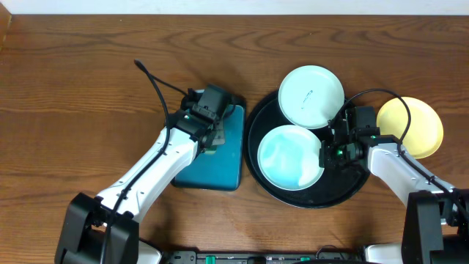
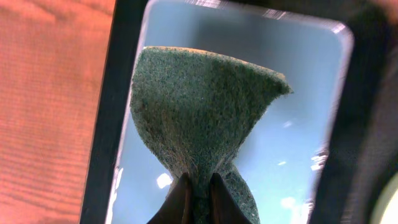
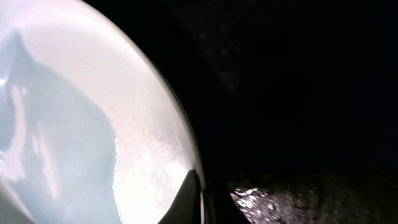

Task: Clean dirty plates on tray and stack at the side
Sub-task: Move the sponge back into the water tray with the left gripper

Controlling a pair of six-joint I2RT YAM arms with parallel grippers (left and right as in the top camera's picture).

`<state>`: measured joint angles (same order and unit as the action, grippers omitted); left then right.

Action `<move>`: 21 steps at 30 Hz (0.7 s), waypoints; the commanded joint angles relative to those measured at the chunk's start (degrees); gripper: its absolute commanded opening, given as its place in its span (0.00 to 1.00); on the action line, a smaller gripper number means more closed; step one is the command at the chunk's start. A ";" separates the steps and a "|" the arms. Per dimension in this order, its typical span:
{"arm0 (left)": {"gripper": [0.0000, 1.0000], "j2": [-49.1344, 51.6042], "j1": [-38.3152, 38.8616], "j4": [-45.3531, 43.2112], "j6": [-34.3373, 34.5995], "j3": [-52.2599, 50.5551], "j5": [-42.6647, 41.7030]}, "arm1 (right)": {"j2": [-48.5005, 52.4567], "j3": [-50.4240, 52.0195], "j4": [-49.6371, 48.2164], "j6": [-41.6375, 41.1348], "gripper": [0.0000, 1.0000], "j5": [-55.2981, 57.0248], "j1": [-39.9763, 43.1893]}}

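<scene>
Left of the round glossy black tray (image 1: 330, 189), left fingers (image 2: 180, 200) pinch a green fibrous pad (image 2: 199, 106); on it, right fingers (image 3: 188, 198) clamp a pale-mint plastic plate (image 1: 289, 158) by its rim.

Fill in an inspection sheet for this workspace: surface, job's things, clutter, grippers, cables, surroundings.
Surface: brown wooden table.
Job's things: black tray holds near plate, bluish-filmed, and far plate; yellow plate on the table right of it.
Clutter: teal tray left of black tray.
Grippers: left gripper shut on green pad above teal tray; right gripper pinching near plate's rim.
Cables: left cable, right cable, each looping off its arm.
Surroundings: white strip past the table's far edge; equipment with green connectors along the near edge.
</scene>
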<state>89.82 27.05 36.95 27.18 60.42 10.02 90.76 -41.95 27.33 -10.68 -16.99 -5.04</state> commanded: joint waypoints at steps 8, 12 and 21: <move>0.07 0.22 -0.35 -1.01 -0.61 -1.40 0.94 | -1.29 0.24 -0.37 0.09 0.01 -6.10 0.39; 0.07 0.22 -0.37 -0.98 -0.61 -1.40 0.94 | -4.74 0.24 -0.81 0.07 0.01 -5.95 0.50; 0.07 0.59 -0.37 -1.01 -0.61 -1.40 0.94 | -14.75 0.26 -1.18 0.04 0.01 4.37 0.48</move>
<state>89.84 27.00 35.99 26.98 59.27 10.02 79.37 -41.78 26.28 -10.66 -18.15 -4.73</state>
